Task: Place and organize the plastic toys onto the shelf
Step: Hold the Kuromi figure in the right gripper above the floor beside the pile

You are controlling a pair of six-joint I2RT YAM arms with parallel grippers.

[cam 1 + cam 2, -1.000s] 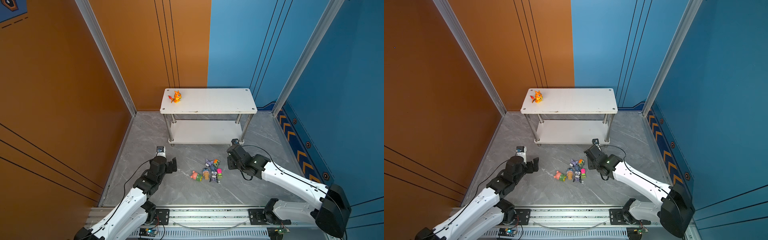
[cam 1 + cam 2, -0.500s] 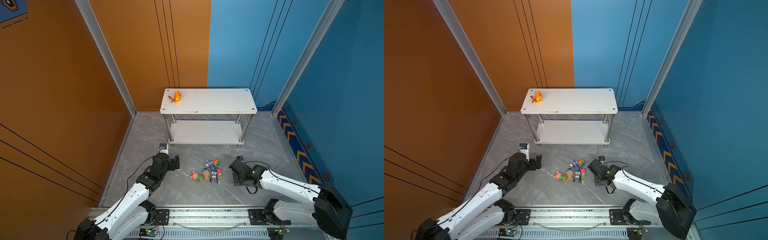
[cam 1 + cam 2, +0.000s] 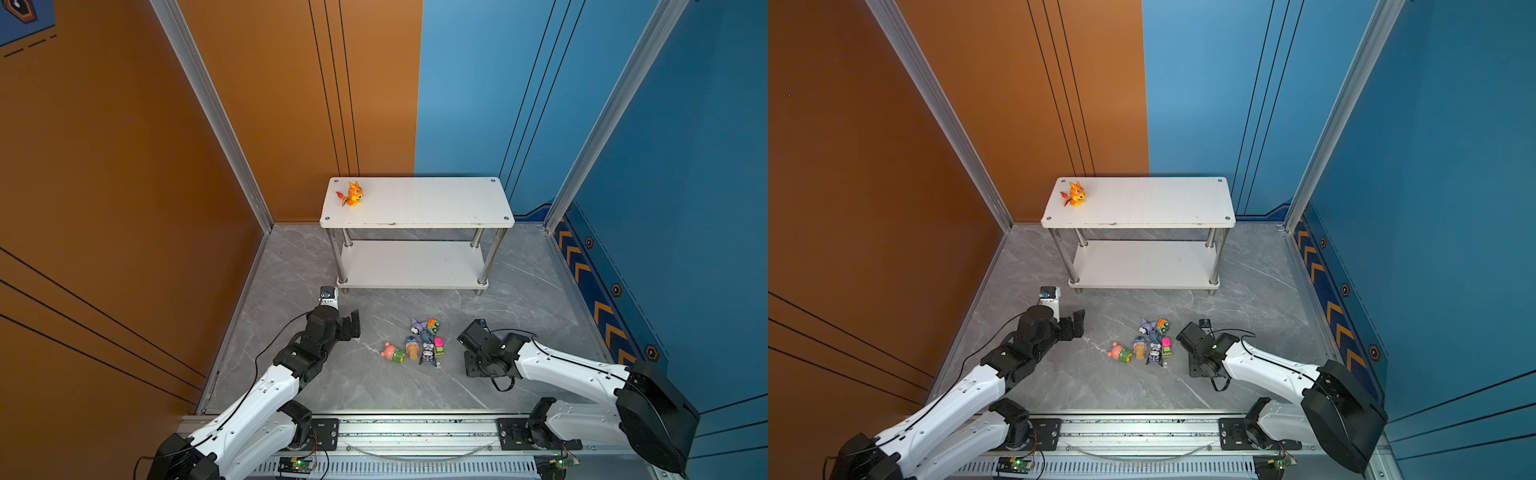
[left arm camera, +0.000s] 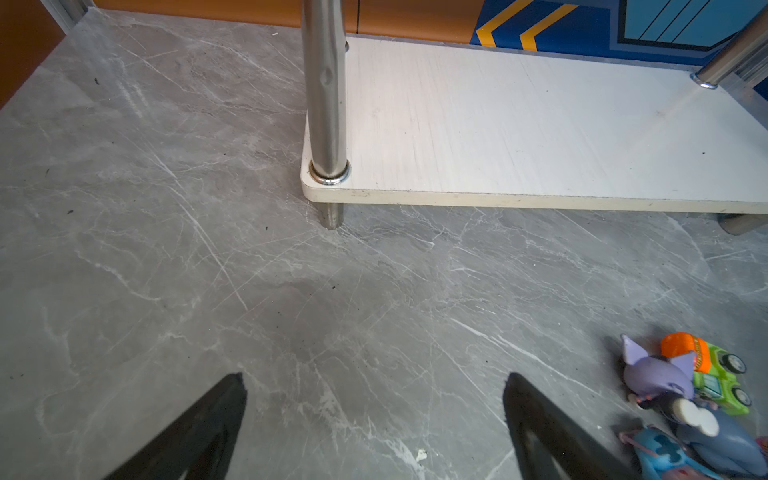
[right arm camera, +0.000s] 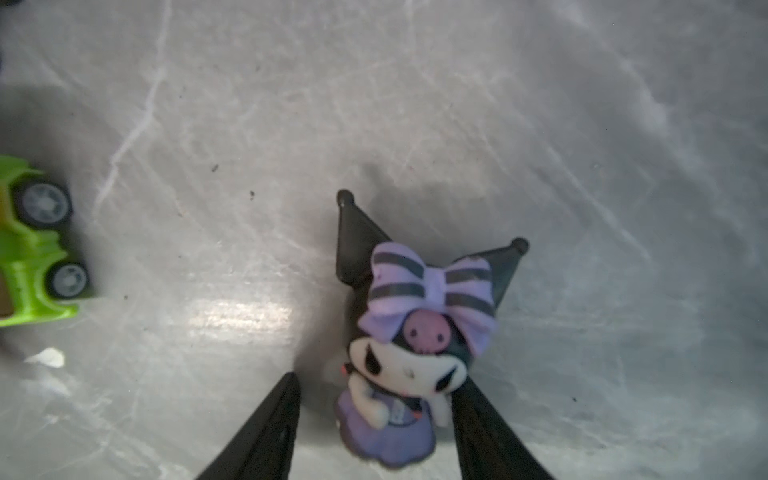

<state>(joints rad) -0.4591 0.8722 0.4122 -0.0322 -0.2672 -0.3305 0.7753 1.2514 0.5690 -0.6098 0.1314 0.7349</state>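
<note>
The shelf (image 3: pixel 415 203) holds only the orange dragon (image 3: pixel 352 194), at the left end of its top board. My right gripper (image 5: pixel 376 380) has dropped from beside the shelf to the floor by the toy pile (image 3: pixel 422 345). Its jaws have just parted around a black-purple imp (image 5: pixel 415 357), not yet pinching it. I judge the next pick is starting. The left gripper (image 4: pixel 374 380) hangs spread wide, empty.

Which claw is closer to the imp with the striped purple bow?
Right: the right gripper straddles the imp; the left gripper hovers beyond the toy pile, near the shelf.
</note>
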